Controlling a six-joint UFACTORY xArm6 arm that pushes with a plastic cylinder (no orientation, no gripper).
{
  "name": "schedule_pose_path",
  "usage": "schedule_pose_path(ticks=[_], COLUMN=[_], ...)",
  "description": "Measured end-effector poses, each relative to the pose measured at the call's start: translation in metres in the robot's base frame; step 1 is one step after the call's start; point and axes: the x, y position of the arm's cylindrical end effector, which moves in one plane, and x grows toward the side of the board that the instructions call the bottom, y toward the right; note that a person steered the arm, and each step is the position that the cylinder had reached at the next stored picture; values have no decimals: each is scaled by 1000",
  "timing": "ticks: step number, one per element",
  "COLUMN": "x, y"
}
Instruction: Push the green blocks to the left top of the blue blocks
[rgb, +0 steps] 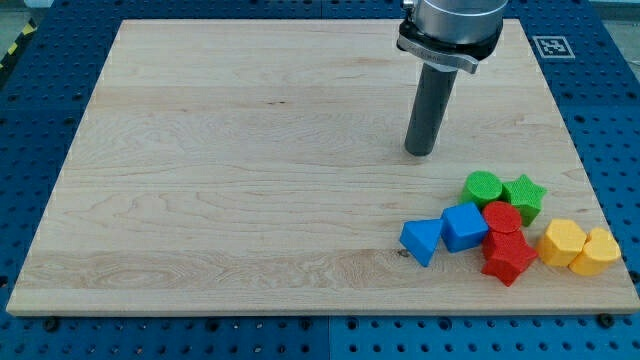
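Note:
A green round block (483, 187) and a green star block (525, 195) sit side by side near the board's right edge. Just below and to their left lie a blue cube (464, 226) and a blue triangular block (421, 240). My tip (420, 153) stands on the board above and to the left of the green round block, a short gap away, touching no block.
A red round block (502, 218) and a red star block (508, 257) lie between the blue cube and two yellow blocks (580, 247). The wooden board (250, 180) rests on a blue pegboard table. The board's right edge is close to the cluster.

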Motion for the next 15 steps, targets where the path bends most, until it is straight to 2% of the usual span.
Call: schedule_pose_path(ticks=[1, 2, 4, 5, 6, 7, 9, 12, 14, 15], x=[0, -8, -8, 1, 3, 16, 83, 97, 97, 97], y=[10, 61, 83, 123, 129, 137, 167, 167, 119, 118])
